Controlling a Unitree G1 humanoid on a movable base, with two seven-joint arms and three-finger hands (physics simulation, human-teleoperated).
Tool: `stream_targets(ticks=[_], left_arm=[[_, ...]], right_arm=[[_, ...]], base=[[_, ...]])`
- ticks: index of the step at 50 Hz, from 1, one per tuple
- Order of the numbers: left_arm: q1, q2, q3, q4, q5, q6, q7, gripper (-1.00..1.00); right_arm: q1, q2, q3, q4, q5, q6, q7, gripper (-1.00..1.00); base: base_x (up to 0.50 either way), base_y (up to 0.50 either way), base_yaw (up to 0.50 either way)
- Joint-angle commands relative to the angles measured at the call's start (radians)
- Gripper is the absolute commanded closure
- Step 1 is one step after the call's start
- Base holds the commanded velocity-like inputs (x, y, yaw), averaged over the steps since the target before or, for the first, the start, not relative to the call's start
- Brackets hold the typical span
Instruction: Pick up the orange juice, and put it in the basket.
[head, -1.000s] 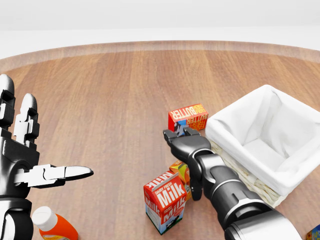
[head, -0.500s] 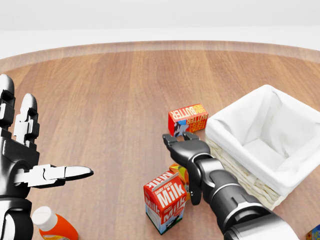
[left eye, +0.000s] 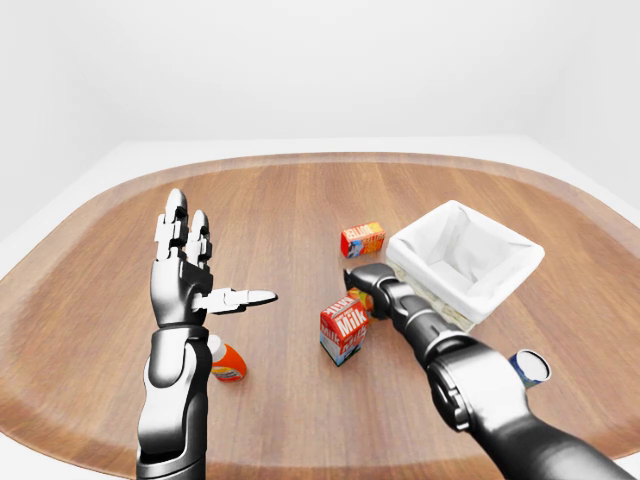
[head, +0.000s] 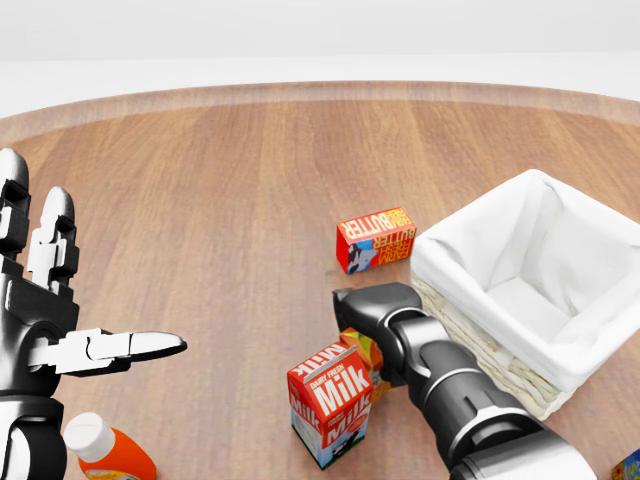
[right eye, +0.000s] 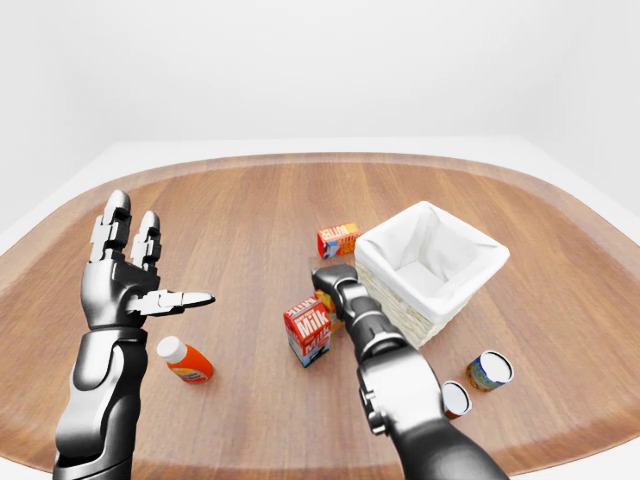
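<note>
Right hand (head: 372, 303) lowered over the orange juice (head: 362, 349) carton, which sits on the worktop (head: 220, 180) between the milk carton (head: 330, 401) and the basket (head: 533, 280); finger state cannot tell, hidden by the wrist. Left hand (head: 45, 300) raised, fingers spread, holding nothing. Only the right-eye view shows two cans (right eye: 489, 369) right of the arm, plus the whole orange bottle (right eye: 183, 362).

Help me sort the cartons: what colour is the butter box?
The butter box is red with an orange-yellow panel and white lettering, clearest in the head view.
</note>
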Motion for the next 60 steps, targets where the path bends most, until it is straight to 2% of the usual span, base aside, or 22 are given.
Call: stream_targets(ticks=[1, 25, 60], left_arm=[[0.000, 0.000, 0.000, 0.000, 0.000, 0.000, 0.000, -1.00], [0.000, 0.000, 0.000, 0.000, 0.000, 0.000, 0.000, -1.00], [0.000, 0.000, 0.000, 0.000, 0.000, 0.000, 0.000, -1.00]], right_arm=[[0.013, 0.006, -0.034, 0.017, 0.042, -0.001, -0.029, 1.00], [-0.005, 0.000, -0.030, 0.015, 0.050, -0.001, 0.001, 1.00], [-0.033, -0.013, -0.012, 0.013, 0.049, 0.040, 0.068, 1.00]], base=[[0.00, 0.00, 0.00], [0.00, 0.00, 0.00], [0.00, 0.00, 0.00]])
